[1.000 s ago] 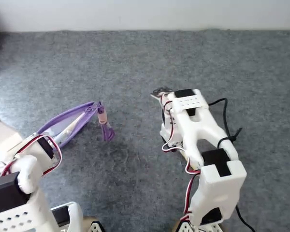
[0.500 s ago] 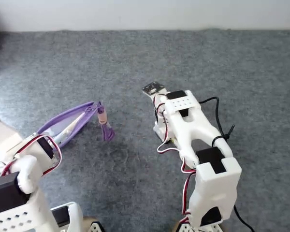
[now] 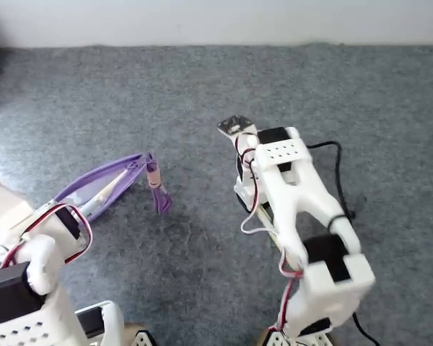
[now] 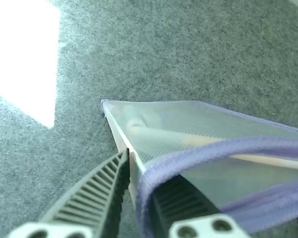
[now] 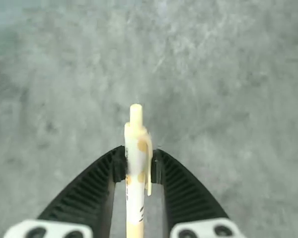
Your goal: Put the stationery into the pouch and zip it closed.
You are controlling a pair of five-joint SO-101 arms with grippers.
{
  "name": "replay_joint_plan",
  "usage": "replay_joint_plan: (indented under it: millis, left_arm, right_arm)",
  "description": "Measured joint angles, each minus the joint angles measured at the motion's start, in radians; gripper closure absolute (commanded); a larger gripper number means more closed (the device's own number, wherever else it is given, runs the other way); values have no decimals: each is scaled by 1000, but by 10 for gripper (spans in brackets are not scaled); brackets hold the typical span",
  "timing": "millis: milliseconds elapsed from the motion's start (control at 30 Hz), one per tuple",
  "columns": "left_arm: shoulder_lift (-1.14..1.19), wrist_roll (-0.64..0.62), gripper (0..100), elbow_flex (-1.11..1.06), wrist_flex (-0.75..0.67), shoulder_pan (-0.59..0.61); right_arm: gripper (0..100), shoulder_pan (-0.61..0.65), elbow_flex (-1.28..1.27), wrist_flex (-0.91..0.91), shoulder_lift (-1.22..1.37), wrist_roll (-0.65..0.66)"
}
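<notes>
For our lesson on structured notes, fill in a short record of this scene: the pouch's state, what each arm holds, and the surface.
pouch: see-through with purple trim, mouth apparently open, something pale inside
left gripper: fingers shut on the pouch's edge
right gripper: fingers shut on a cream pen, apart from the pouch
zip pull: lying on the mat
surface: grey mat

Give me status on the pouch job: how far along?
Done: at least one pale item lies inside the pouch, seen through its clear side. In hand: the left gripper clamps the pouch edge; the right gripper holds a pen over the mat, apart from the pouch. Left: pen into the pouch, then zip. The mouth looks open, with the zipper pull at the end away from the left gripper.
</notes>
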State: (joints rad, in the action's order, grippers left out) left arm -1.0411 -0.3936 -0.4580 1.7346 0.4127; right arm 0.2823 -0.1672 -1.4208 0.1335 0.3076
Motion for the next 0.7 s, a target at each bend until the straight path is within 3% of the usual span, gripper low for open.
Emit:
replay_joint_plan:
  millis: [267, 467, 700]
  left_arm:
    - [0, 0, 987, 0, 0, 0]
    - [0, 0, 987, 0, 0, 0]
    - [0, 0, 987, 0, 0, 0]
  right_arm:
    - [990, 11, 0, -169, -385, 0]
    - [990, 129, 0, -155, -689, -5]
    - [990, 356, 0, 57, -911, -264]
